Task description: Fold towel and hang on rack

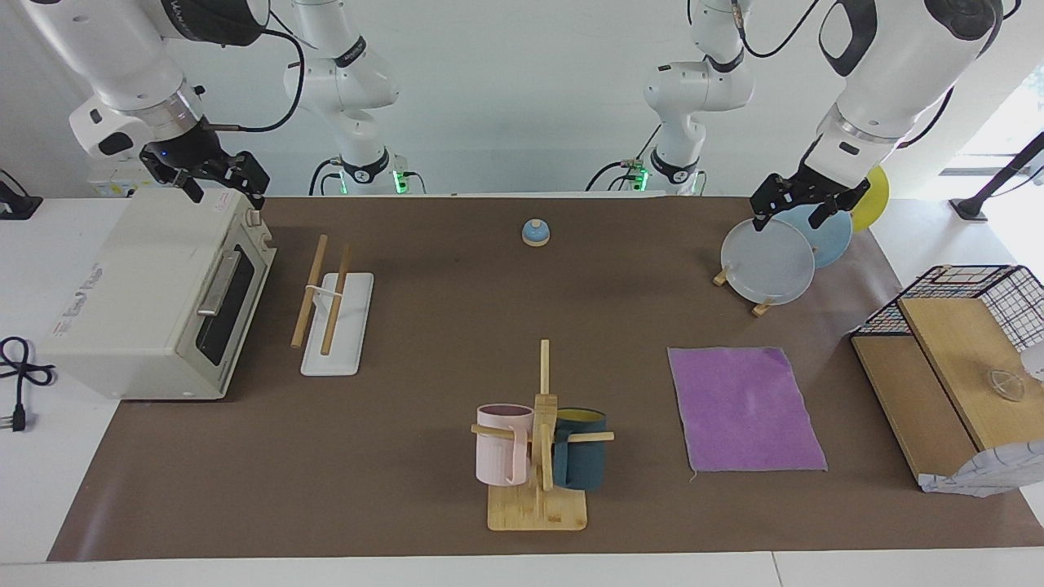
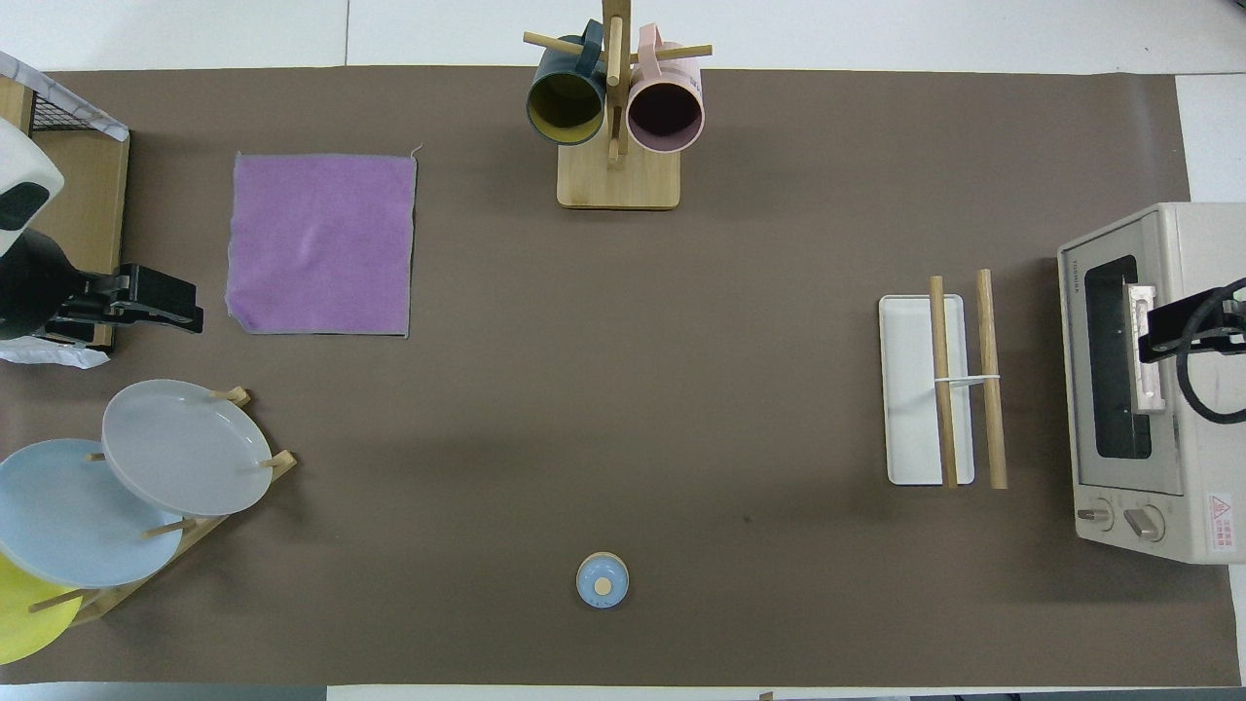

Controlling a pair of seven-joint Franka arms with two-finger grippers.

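The right hand (image 1: 214, 181) hangs in the air over the top of the white toaster oven (image 1: 155, 293) at the right arm's end of the bench (image 1: 408, 489); its fingers are wide apart. The arm waits there, holding nothing that shows. Just beside the oven's door stands the rack (image 1: 333, 306), two pale wooden rods lying parallel on a thin white support above a flat white base, both rods bare.

Near the middle of the bench, close to the robots, sits a small blue bell (image 1: 535, 232). Farther from the robots than the bell stands a bamboo mug stand (image 1: 540, 456) with a pink mug (image 1: 502, 444) and a dark teal mug (image 1: 581, 456) hung on its pegs.

Toward the left arm's end lies the towel (image 1: 744, 409), spread flat and unfolded on the bench with its purple face up, well apart from the rack and touched by neither hand. Nearer to the robots than the towel, a small wooden plate stand (image 1: 760, 306) carries a grey plate (image 1: 767, 261), a light blue plate (image 1: 828, 232) and a yellow plate (image 1: 871, 196). The left hand (image 1: 803, 208) hovers over those plates; its fingers are wide apart. At the bench's edge by the towel stands a wooden shelf with a black wire basket (image 1: 971, 326)
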